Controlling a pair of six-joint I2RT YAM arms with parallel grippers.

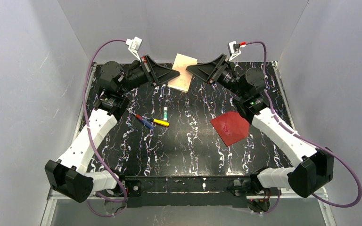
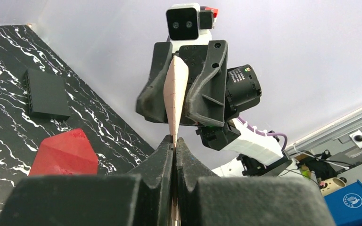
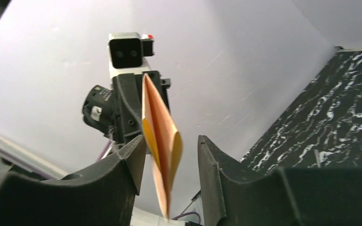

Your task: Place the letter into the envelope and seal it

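Note:
The letter [image 1: 184, 71], a pale sheet bent double, hangs in the air at the back middle of the table. My left gripper [image 1: 176, 73] is shut on its left edge; the left wrist view shows the paper [image 2: 175, 94] pinched between the closed fingers of that gripper [image 2: 174, 140]. My right gripper [image 1: 191, 69] faces it from the right and is open. In the right wrist view the sheet's [image 3: 162, 136] free edge hangs between this gripper's [image 3: 172, 143] spread fingers, touching neither. The dark red envelope [image 1: 231, 127] lies flat on the table to the right, also visible in the left wrist view [image 2: 63, 153].
A glue stick [image 1: 165, 112], a yellow screwdriver [image 1: 160, 123] and a red and blue screwdriver [image 1: 143, 121] lie left of centre. A flat black box [image 2: 46, 93] sits on the table beyond the envelope. White walls close in the back and both sides.

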